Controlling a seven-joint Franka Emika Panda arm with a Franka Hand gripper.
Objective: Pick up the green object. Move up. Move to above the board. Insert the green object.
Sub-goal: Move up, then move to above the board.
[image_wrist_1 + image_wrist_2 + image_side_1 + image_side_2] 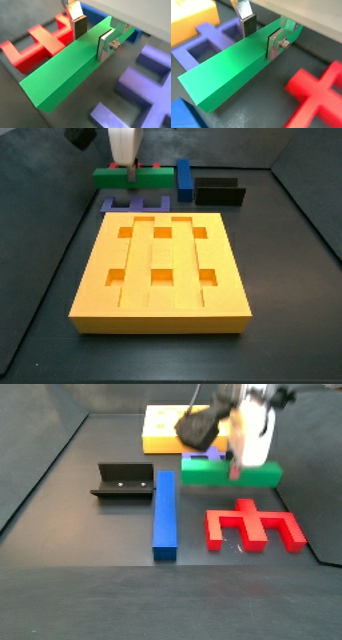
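Observation:
The green object (57,75) is a long matte bar, seen lengthwise in both wrist views (224,75). My gripper (92,36) straddles it near its middle, with one pad pressed on each long side; it is shut on the bar (262,35). In the side views the gripper (130,168) (249,469) comes down from above onto the green object (114,174) (201,475), just beyond the board's far end. The yellow board (160,303) (163,429) lies flat with its square recesses showing. The bar is off the floor.
A purple comb piece (134,204) (143,85) lies between the bar and the board. A red comb piece (254,526) (314,87) and a blue bar (164,514) (185,180) lie close by. The fixture (221,194) (123,481) stands beside the blue bar.

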